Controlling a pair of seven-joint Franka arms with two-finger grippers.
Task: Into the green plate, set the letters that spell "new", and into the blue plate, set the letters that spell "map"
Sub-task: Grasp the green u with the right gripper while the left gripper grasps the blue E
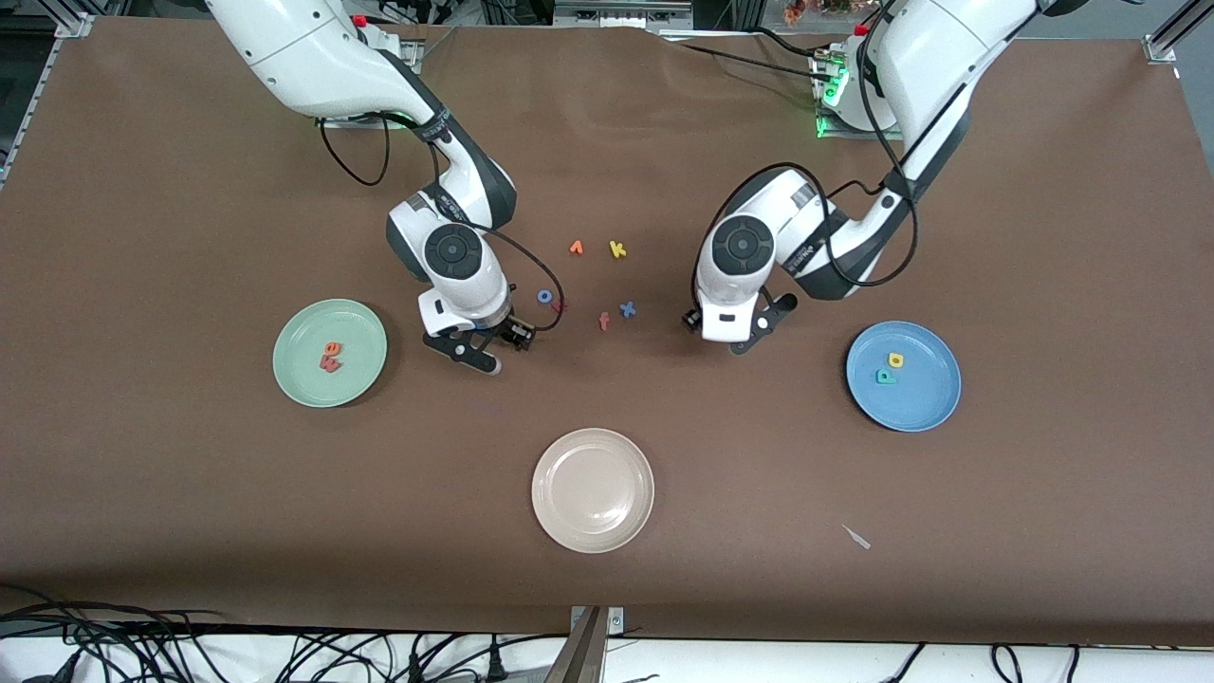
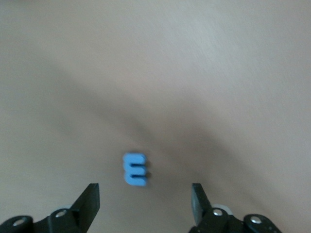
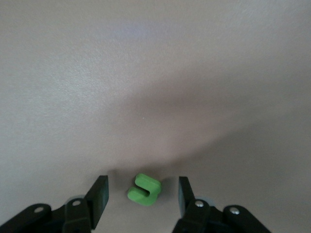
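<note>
Green "n" [image 3: 144,189] and blue "m" [image 2: 134,170] are the only task letters not yet plated, and both lie flat on the table.

Right gripper [image 3: 141,194]: fingers apart, straddling the green "n" with a gap on each side and no contact. It sits low over the table between the green plate [image 1: 365,332] and the loose letter cluster.
- Drop straight down and keep the "n" centred before closing. It sits about midway between the fingers, but an off-centre squeeze would likely spin it.

Left gripper [image 2: 145,201]: fingers wide apart, holding nothing. The blue "m" sits just ahead of the fingertips and closer to one pad than the other. This gripper is over bare table between the cluster and the blue plate [image 1: 925,398].
- Nudge forward to bracket the "m", then close across its narrow span. Thin foam probably needs the pads nearly on the tabletop to catch it.

Plates:
- Green plate, toward the right arm's end: orange "e" [image 1: 332,348] and red "w" [image 1: 329,363] are in it, touching.
- Blue plate, toward the left arm's end: yellow "a" [image 1: 895,359] and teal "p" [image 1: 886,377] are in it.

Leave these alone: yellow "k" [image 1: 617,249], blue "x" [image 1: 627,308], blue "o" [image 1: 545,296], salmon "f" [image 1: 604,322]. The cream plate [image 1: 593,531], nearest the front camera, is not a target.

Release each letter low over bare plate, away from the rim.
</note>
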